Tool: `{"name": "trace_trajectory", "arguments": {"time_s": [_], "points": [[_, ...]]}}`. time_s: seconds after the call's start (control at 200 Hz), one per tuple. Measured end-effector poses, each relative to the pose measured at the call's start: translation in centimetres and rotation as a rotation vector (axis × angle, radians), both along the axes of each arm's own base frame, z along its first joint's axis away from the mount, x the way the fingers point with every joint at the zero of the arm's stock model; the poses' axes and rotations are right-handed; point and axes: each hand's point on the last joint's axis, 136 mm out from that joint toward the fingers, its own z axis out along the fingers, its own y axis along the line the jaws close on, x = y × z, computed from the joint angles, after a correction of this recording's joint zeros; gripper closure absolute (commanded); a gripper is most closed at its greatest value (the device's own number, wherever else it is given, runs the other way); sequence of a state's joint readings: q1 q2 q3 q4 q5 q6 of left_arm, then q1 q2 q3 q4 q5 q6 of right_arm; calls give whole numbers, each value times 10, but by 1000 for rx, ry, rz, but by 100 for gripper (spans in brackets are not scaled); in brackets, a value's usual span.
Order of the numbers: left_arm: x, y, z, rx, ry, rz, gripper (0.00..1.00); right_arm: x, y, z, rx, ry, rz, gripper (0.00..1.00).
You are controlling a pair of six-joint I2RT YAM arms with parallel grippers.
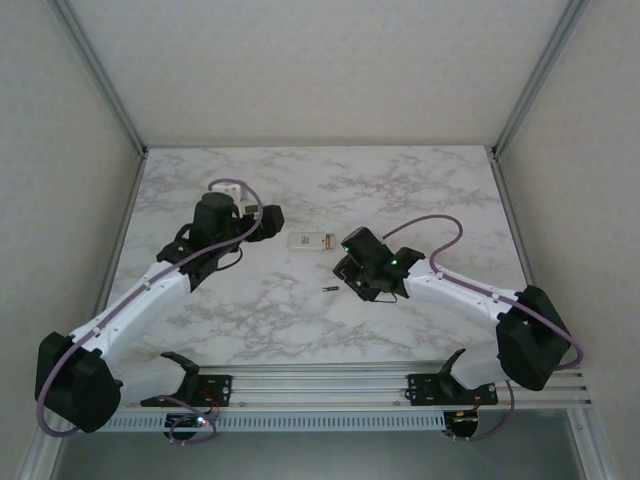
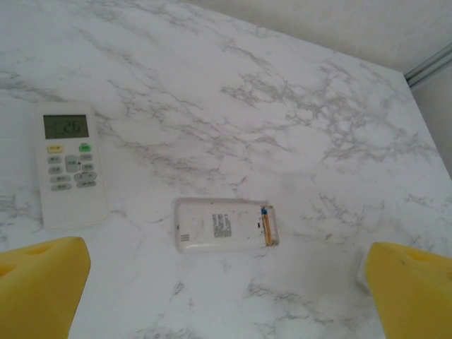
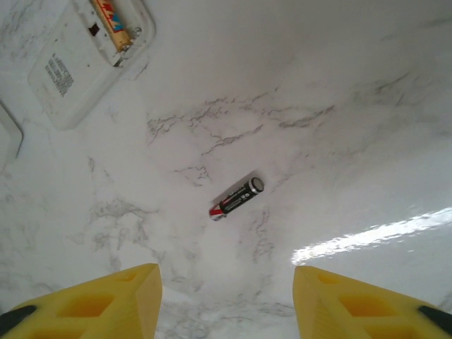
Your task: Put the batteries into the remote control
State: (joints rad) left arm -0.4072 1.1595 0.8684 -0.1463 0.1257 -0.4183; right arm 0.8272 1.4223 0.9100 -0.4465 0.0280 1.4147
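So the loose battery lies flat on the table, out in the open, and it looks like the right arm's job. Its long axis runs diagonally in the right wrist view: red end low-left, silvery end up-right. It sits just ahead of the right gripper, roughly centred between the two yellow fingers, which stand partway apart with nothing in them. The battery is skewed to the line across the fingers, so I'd guess the wrist needs a twist so that the pads close across the thin body, not along it. Beyond it, up-left, is the remote, face down with the bay open and a seated battery in one slot. From above, the loose one is near the right gripper and well apart from the left gripper, which hangs wide open and empty with the remote ahead of it and a second remote face up nearby.
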Motion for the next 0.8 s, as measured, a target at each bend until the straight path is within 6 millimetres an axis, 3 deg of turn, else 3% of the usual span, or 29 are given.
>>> {"name": "trace_trajectory", "arguments": {"time_s": [0.265,0.421,0.511,0.646,0.716,0.801], "points": [[-11,8,-7,30,-3,5,1,-4,23,-50,21,150,-33,53],[-13,9,-14,38,6,3,1,4,27,-52,-62,135,43,54],[-15,10,-17,41,11,3,1,21,41,-30,-130,28,214,54],[-19,12,-15,39,-1,1,0,36,71,7,-272,-182,650,56],[-20,13,-11,39,-14,4,0,35,75,10,-375,-233,857,55],[-20,15,-8,41,-25,13,0,28,66,-5,-499,-213,1081,54]]}}
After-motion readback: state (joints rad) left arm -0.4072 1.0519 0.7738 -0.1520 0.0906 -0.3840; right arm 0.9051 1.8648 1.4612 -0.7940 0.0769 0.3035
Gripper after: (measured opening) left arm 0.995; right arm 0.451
